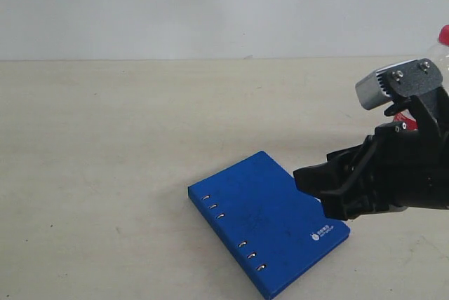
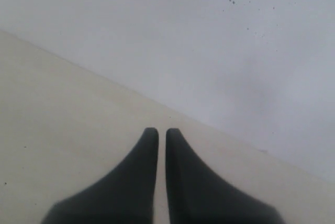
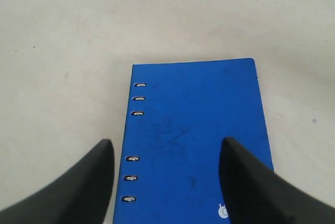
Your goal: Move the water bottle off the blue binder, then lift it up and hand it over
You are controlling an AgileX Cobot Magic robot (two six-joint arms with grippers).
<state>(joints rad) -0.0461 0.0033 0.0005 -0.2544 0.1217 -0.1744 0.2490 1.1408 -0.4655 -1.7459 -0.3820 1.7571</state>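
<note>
Hovering over the blue binder (image 1: 270, 226), the right gripper (image 1: 316, 189) has its two black fingers (image 3: 89, 182) spread well apart, with nothing between them. In the right wrist view the gap between the fingers frames the binder's cover. That cover lies flat on the pale table (image 1: 105, 160). Two groups of three small metal rings (image 3: 137, 99) run along one long edge, and a small white logo (image 1: 323, 233) sits in the corner nearest the gripper. In the exterior view the binder lies turned at an angle.

The water bottle (image 1: 435, 51) is at the far right edge of the exterior view, well apart from the binder and farther back. Only its red cap, its clear shoulder and a strip of red label show behind the right arm's silver wrist camera (image 1: 382, 86). Its base is hidden, so what it stands on cannot be told.

The left gripper (image 2: 162, 132) shows only in its own wrist view. Its dark fingers (image 2: 149, 150) are pressed almost together and hold nothing. Beyond them are bare table (image 2: 63, 109) and a grey wall (image 2: 220, 41).
</note>
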